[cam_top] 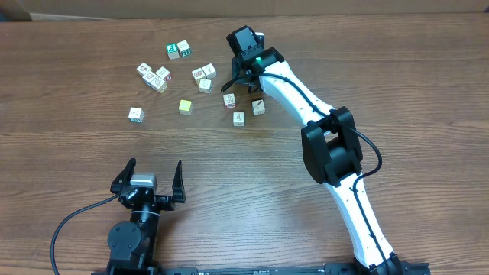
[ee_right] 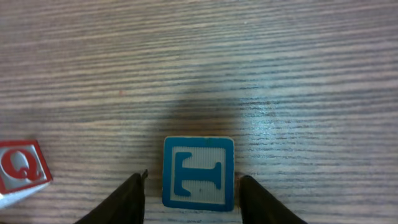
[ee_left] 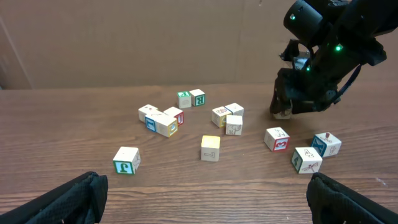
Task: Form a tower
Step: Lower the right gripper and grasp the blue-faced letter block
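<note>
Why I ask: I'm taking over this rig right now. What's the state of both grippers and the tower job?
Left gripper: open, empty, at the near table edge.
Right gripper: low over the table, jaws either side of the blue-T cube and close to it. Whether they pinch it is unclear.
Other cubes: some lie singly, some in touching groups, scattered across the far middle of the table, among them a plain yellow-green cube.
Done: nothing is stacked, so there is no tower yet.
Left: probably grip and lift the blue-T cube, set it on another pictured cube, then go on stacking.
</note>
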